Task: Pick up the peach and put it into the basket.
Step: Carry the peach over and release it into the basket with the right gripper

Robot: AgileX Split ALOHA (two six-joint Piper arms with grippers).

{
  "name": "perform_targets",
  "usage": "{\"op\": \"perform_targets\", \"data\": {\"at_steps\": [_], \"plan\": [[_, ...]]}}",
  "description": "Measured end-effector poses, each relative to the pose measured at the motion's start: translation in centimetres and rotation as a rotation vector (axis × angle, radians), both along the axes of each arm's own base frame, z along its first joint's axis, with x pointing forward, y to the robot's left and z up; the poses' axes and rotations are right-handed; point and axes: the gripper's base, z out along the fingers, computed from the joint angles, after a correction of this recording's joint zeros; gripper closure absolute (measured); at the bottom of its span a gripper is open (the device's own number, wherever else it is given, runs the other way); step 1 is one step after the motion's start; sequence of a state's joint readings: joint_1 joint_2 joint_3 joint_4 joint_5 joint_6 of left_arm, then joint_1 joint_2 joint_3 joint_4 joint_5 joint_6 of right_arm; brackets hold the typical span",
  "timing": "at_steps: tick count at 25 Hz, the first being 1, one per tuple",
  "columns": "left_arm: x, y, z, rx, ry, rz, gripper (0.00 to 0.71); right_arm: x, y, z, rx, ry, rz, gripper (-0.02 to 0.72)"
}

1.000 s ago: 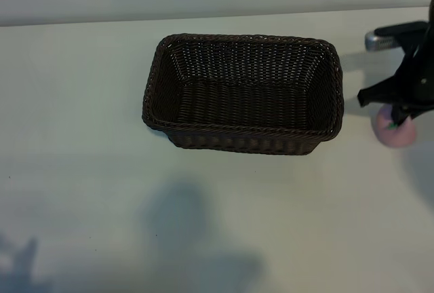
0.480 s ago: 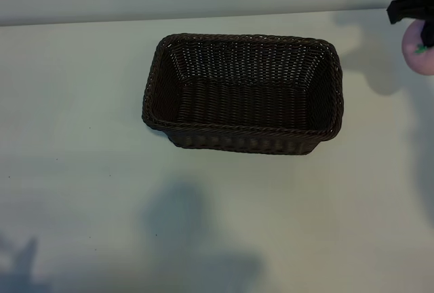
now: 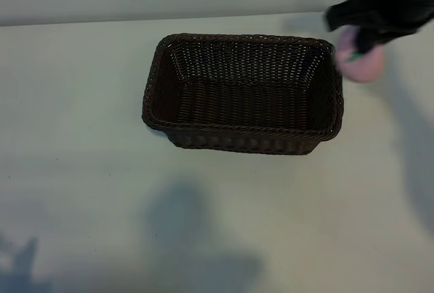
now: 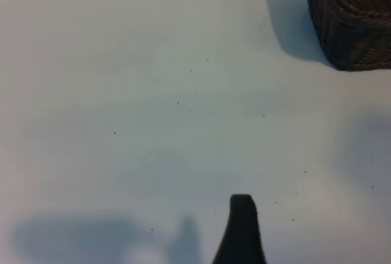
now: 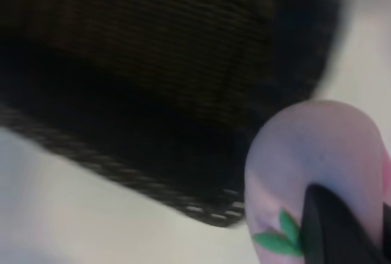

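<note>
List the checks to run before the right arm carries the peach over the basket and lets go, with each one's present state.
1. Small pale pink peach gripped in the right claw: ok, lifted off the table.
2. Peach above the large dark brown woven wicker basket: not ok, it sits just outside the basket's right end.
3. Basket interior free of other things: ok.
4. Basket upright on the pale table: ok.
5. Left claw out of the way: ok, it is off to the side of the basket, over bare table.
6. Clearance between peach and basket rim: cannot tell.
</note>
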State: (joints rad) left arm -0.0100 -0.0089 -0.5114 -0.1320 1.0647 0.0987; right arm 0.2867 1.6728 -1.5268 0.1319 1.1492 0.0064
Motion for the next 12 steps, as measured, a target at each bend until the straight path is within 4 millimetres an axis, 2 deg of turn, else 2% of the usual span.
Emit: {"op": "perform_targets", "data": {"at_steps": [2, 6, 9, 12], "plan": [[0.0, 0.0, 0.0, 0.0, 0.0, 0.0, 0.116, -0.4, 1.9, 0.1, 0.018, -0.026, 0.034, 0.658], [0.0, 0.0, 0.0, 0.0, 0.0, 0.0, 0.116, -0.1, 4.3, -0.5, 0.034, -0.051, 0.074, 0.658], [0.0, 0.0, 0.0, 0.0, 0.0, 0.0, 0.116, 1.1, 5.9, -2.2, 0.037, -0.059, 0.089, 0.658], [0.0, 0.0, 0.0, 0.0, 0.0, 0.0, 0.116, 2.4, 6.9, -4.9, 0.028, -0.04, 0.093, 0.658]]}}
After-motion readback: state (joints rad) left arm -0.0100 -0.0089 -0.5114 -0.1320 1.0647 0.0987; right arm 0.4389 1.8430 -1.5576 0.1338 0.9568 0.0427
